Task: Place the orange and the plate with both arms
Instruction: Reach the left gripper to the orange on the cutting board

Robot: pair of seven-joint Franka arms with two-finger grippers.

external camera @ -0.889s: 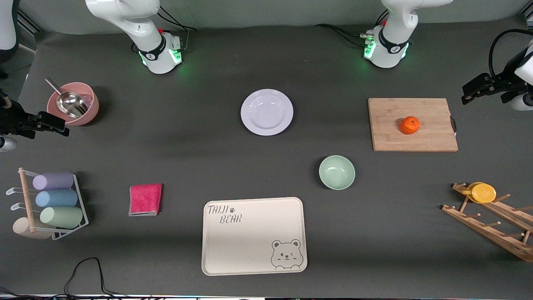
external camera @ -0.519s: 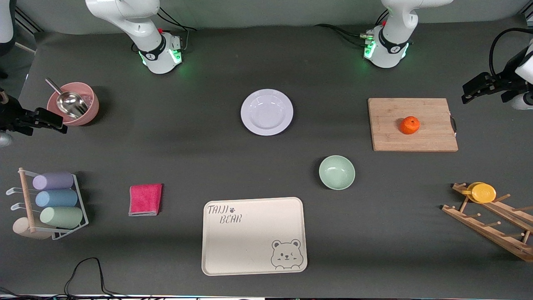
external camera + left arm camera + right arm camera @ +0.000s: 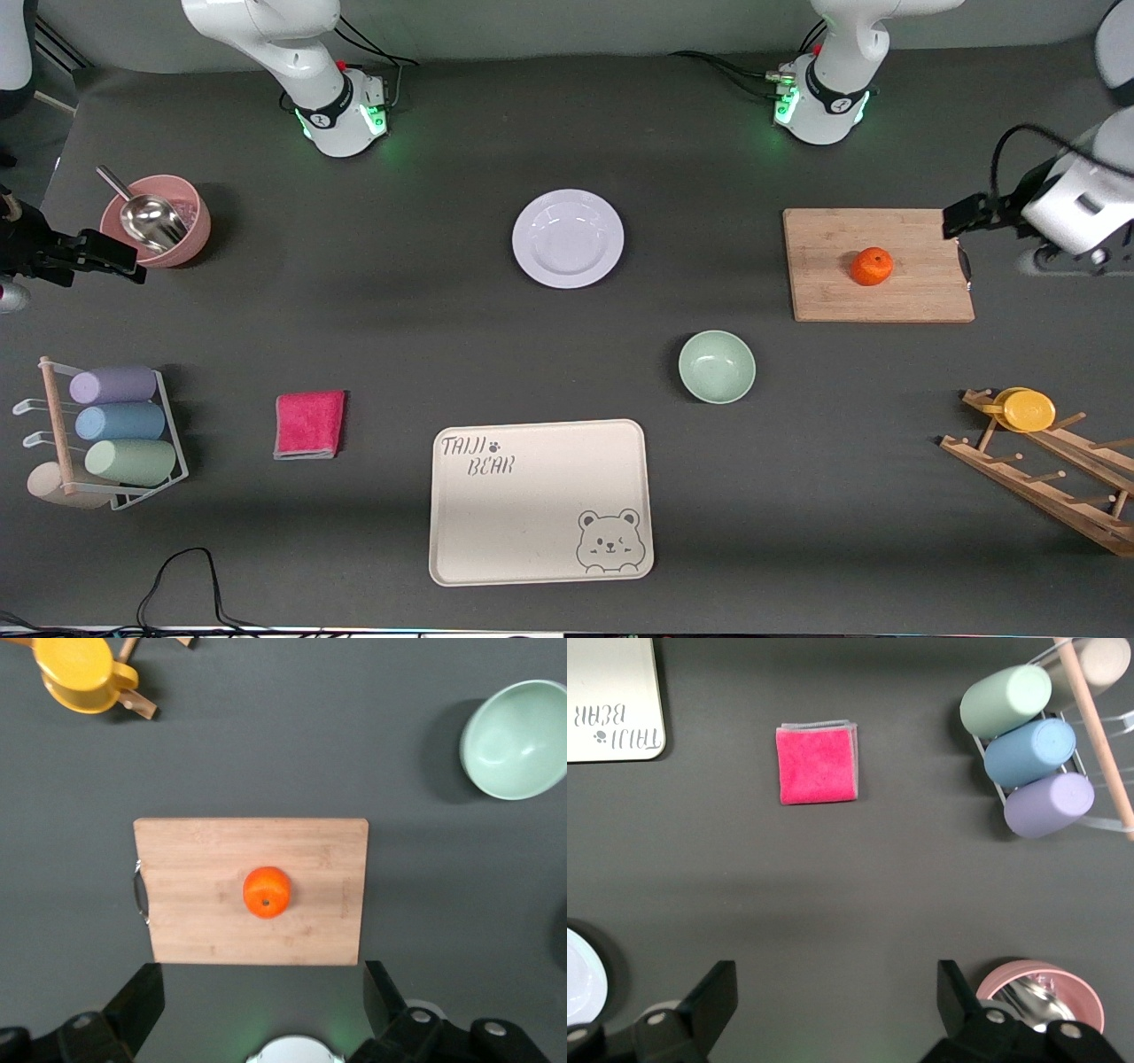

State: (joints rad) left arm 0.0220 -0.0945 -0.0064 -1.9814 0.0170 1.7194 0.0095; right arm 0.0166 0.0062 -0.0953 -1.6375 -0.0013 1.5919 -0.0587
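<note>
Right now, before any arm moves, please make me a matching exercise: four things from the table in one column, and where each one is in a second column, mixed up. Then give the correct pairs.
Things:
1. orange
2. metal scoop
3. yellow mug
4. plate

Places:
A. in the pink bowl
B. on the bare table mat, between the two arm bases
C. on the wooden cutting board
D. on the wooden peg rack

Pairs: 1-C, 2-A, 3-D, 4-B
</note>
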